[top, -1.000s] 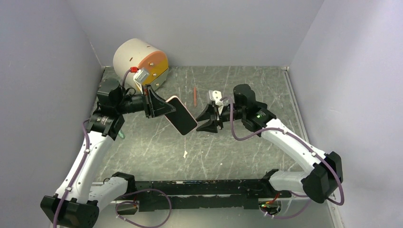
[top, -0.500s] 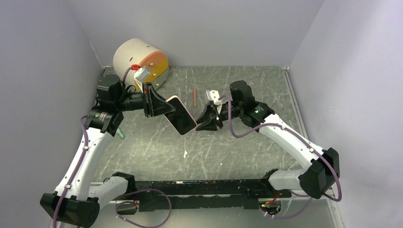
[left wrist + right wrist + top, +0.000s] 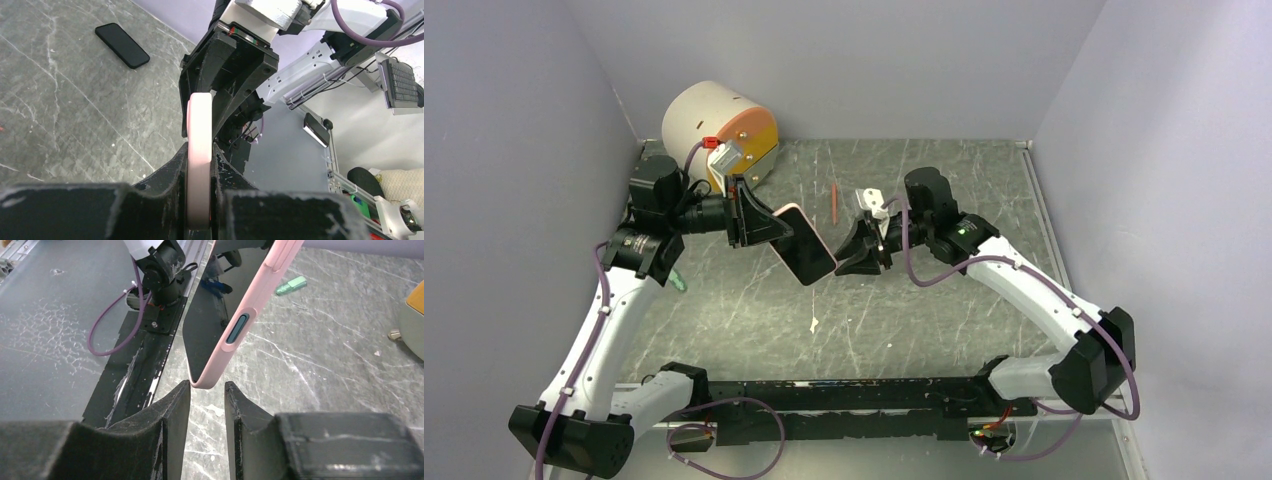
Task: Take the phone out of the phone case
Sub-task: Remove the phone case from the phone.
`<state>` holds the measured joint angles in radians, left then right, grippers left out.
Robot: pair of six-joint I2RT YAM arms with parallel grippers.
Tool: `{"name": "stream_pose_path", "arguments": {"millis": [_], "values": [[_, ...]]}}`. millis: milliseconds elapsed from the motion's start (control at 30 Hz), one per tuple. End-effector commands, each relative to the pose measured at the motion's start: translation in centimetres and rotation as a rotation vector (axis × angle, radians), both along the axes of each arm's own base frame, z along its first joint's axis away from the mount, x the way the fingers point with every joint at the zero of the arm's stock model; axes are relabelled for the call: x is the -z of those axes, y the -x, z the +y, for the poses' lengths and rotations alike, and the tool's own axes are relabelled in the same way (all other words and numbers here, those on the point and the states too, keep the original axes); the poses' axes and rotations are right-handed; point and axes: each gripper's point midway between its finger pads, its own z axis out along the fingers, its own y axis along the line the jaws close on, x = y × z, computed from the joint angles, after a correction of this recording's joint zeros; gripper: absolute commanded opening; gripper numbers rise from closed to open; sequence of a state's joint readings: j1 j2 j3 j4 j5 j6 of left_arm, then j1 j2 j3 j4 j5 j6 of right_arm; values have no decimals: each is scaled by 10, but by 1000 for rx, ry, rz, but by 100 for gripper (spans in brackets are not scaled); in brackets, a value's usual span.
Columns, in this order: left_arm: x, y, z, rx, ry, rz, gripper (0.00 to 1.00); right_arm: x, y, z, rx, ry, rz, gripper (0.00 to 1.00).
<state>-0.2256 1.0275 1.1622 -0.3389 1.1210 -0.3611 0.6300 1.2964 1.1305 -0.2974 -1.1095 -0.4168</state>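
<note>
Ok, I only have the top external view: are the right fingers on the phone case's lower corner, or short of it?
Observer: Short of it. In the right wrist view the right gripper is open, and the phone case has its corner at the mouth of the gap, not clamped.
Operator: How is the left grip?
Observer: The left wrist view shows the left gripper shut on the pink edge, one finger on each face.
Operator: Anything near that corner to avoid?
Observer: A side button sits on the long edge just above it, facing the right wrist camera.
</note>
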Motion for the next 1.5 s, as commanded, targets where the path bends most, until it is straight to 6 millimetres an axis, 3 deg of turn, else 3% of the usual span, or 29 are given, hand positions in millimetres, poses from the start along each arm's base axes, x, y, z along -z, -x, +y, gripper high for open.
{"name": "stream_pose_path", "arguments": {"millis": [0,833,1133,1267,1467], "values": [[-26,9,-1,56,40,-115,3,-22,-1,6,-36,-54,-45,35],[-20,10,-1,81,10,-100,2,-19,0,9,-39,-35,-12,32],[-25,17,-3,137,42,-79,3,-8,2,8,-82,-7,-65,14],[-28,20,-4,171,54,-75,3,-3,3,8,-106,-3,-145,0],[-29,24,-4,211,57,-62,2,-4,-6,12,-91,25,-233,0]]}}
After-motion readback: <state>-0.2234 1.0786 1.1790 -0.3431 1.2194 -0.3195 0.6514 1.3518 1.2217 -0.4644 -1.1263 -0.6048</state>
